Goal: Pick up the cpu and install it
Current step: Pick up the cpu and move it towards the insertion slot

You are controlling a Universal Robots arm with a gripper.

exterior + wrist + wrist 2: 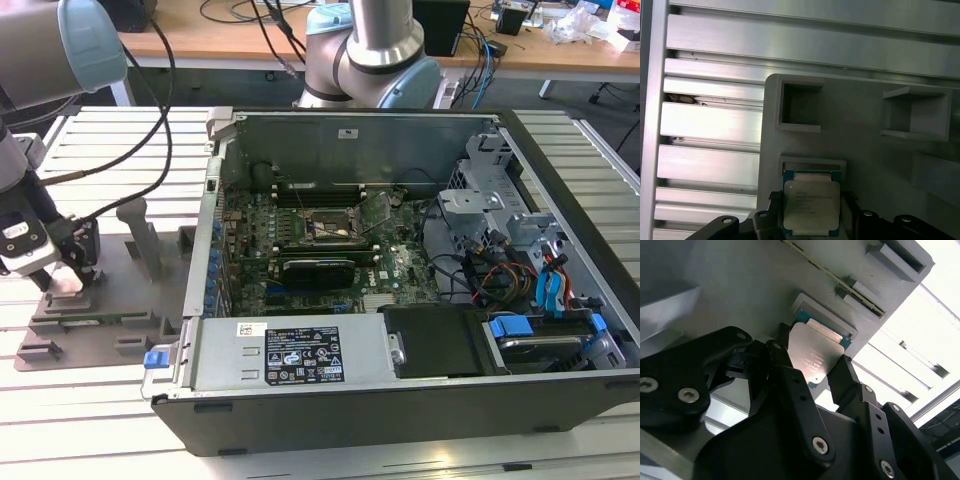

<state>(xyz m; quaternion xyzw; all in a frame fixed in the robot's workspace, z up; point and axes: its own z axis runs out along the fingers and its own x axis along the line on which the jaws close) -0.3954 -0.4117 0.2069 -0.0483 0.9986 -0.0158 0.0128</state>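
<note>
Pincer [812, 364], black and narrow, is closed on opposite edges of the small flat silvery-grey square cpu [815, 352], low over the grey moulded tray [100, 322] at the exterior view's left. A straight, level lift seems wisest.

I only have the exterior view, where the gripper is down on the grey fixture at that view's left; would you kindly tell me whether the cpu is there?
Observer: Yes. In both wrist views the cpu lies between the fingers of the gripper, silvery plate facing the cameras.
Operator: Thank you. Is it gripped?
Observer: The fingers are closed against two opposite edges of it.
Operator: Is it clear of the fixture?
Observer: I cannot tell. In the first wrist view, one edge is right beside a raised lip of the grey fixture.
</note>
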